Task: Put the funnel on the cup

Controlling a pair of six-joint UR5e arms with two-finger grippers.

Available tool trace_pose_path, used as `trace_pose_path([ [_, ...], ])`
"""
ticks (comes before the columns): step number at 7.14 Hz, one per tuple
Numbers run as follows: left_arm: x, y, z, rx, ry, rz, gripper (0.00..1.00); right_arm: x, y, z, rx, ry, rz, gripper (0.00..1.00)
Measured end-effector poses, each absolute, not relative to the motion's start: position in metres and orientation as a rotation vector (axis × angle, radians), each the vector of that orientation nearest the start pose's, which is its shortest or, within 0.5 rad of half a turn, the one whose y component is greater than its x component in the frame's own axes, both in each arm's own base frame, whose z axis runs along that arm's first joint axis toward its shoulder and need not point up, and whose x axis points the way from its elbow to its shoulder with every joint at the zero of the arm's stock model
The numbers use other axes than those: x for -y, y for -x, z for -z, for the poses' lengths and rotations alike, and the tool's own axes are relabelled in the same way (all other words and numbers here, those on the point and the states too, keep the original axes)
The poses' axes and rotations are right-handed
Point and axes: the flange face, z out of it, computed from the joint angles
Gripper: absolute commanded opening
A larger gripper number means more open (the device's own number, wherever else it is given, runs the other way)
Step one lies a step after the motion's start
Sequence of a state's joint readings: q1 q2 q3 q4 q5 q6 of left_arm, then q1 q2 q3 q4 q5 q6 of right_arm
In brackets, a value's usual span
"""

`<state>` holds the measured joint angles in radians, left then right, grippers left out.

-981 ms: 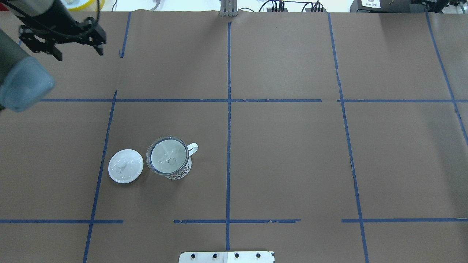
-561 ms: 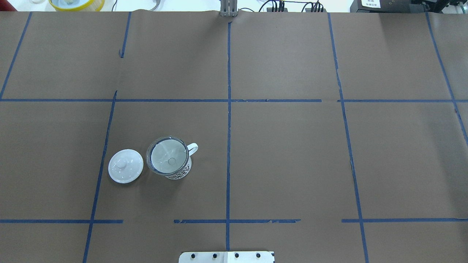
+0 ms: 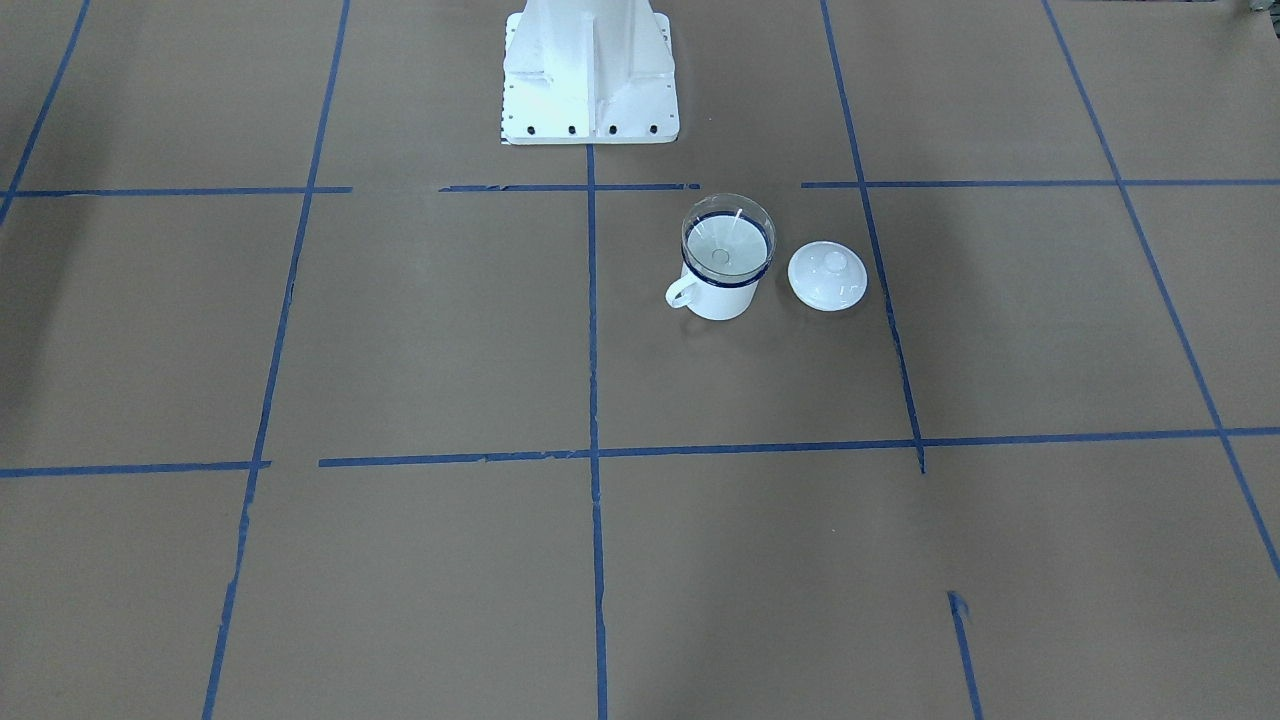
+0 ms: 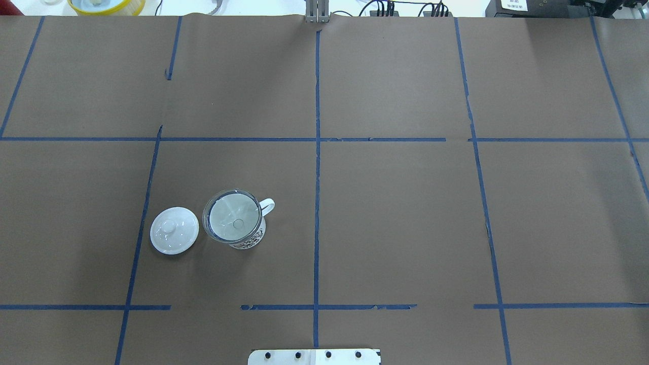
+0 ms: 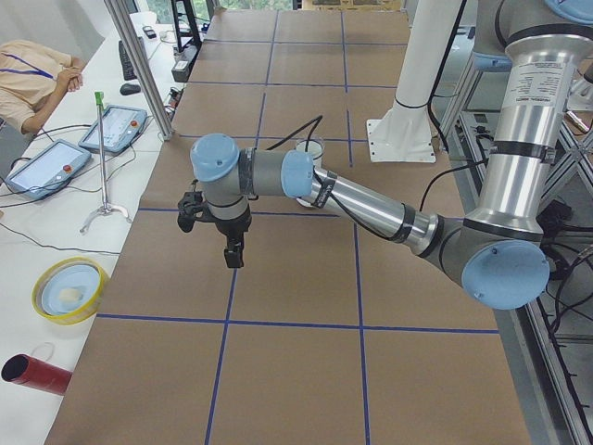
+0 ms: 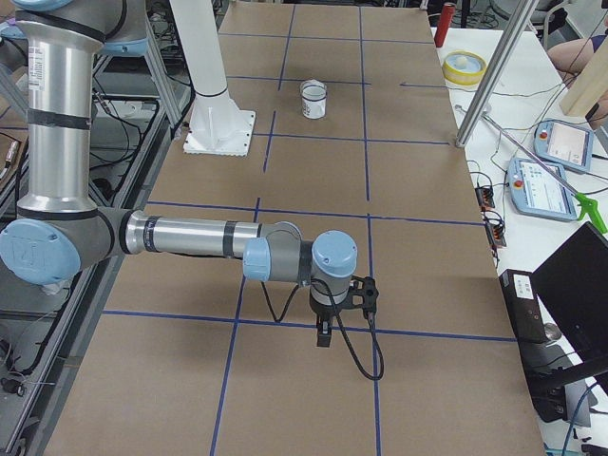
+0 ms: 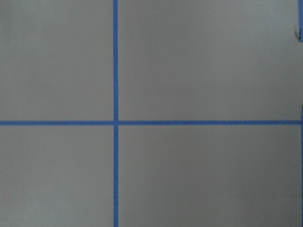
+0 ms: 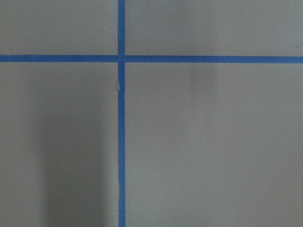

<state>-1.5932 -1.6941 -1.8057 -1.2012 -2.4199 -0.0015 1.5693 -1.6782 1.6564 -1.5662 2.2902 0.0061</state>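
Observation:
The clear funnel [image 4: 232,215] sits in the mouth of the white cup [image 4: 249,240], its spout pointing down inside; both also show in the front view, funnel [image 3: 727,240] on cup [image 3: 715,298]. The cup's handle [image 4: 267,205] points toward the table's centre. Neither gripper shows in the overhead, front or wrist views. The left gripper [image 5: 233,255] hangs over bare table far from the cup, and it is open. The right gripper [image 6: 324,337] hangs over the table's far end, and it is open too.
A round white knobbed lid [image 4: 174,229] lies just left of the cup. The robot's white base [image 3: 590,70] stands at the overhead view's bottom edge. A yellow bowl [image 5: 67,289] and a red cylinder [image 5: 37,374] lie off the table's left end, near an operator [image 5: 28,74].
The left arm and gripper, at the overhead view's top left a second ago, have moved out of that view. Funnel, cup and lid have not moved.

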Motion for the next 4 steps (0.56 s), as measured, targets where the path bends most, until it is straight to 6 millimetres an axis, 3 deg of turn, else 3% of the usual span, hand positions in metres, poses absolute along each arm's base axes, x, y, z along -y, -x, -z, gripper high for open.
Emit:
trace_pose_path([
  [4,0.528,0.071,-0.555,-0.846,-0.026,0.012,1.00,0.445,-0.067,-0.670,0.719,0.019,-0.011,1.00],
])
